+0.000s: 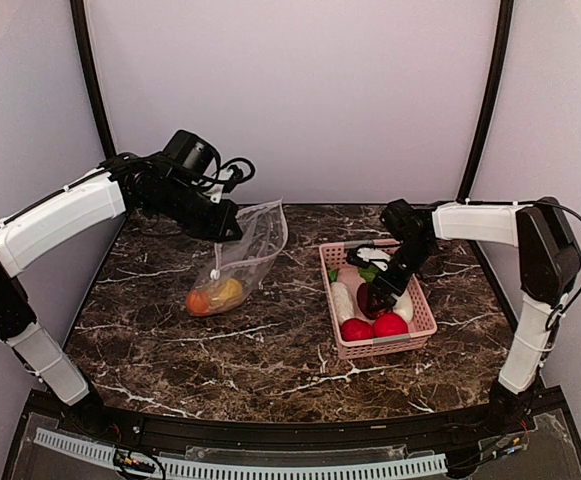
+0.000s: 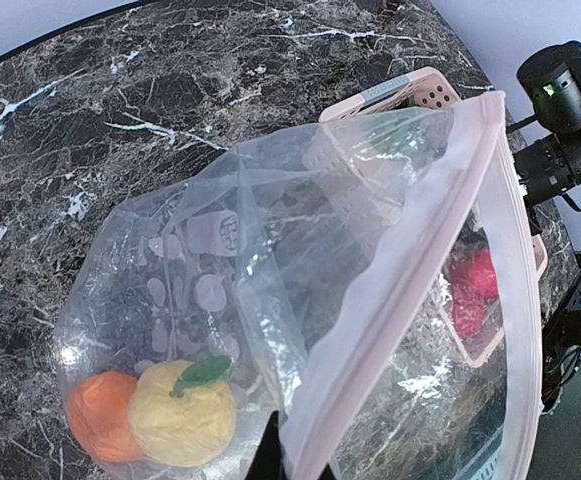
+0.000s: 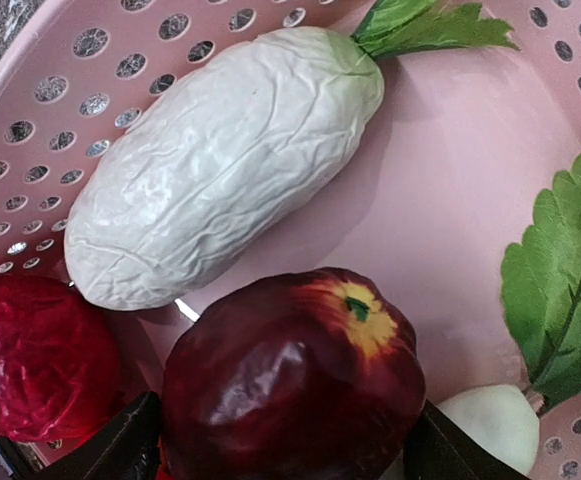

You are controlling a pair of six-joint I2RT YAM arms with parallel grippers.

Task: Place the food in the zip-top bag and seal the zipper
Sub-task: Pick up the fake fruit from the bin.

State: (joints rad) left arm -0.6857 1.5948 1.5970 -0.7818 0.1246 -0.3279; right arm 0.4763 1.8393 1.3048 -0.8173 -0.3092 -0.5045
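The left claw (image 1: 222, 228) is closed, pinching the top edge of the bag (image 1: 255, 245) just beside its zipper strip (image 2: 410, 300) and holding that end up off the table (image 1: 270, 350). The bag is clear, crinkly plastic, and its long axis slants from the raised mouth at the upper right down to its bottom end, which rests on the dark, white-veined marble. The mouth gapes open and faces toward the basket (image 1: 425, 325), the pale pink strip running as a soft band along its lip. Inside, at the low end, an orange ball (image 2: 100, 415) lies touching a wrinkled yellow fruit (image 2: 182, 412) with a green leaf on top. The right claw (image 1: 385, 290) is down in the pink, hole-punched plastic basket, its dark fingers (image 3: 120, 445) spread wide on either side of a glossy maroon apple (image 3: 295, 380); I cannot tell whether they press on it. Just beyond the apple lies a white, creased radish (image 3: 220, 165), its long axis slanting toward the green leaves at its far end. A crinkled red fruit (image 3: 35, 355) sits beside the apple, with a flat green leaf (image 3: 565, 280) and another white piece (image 3: 490, 425) on the other side.
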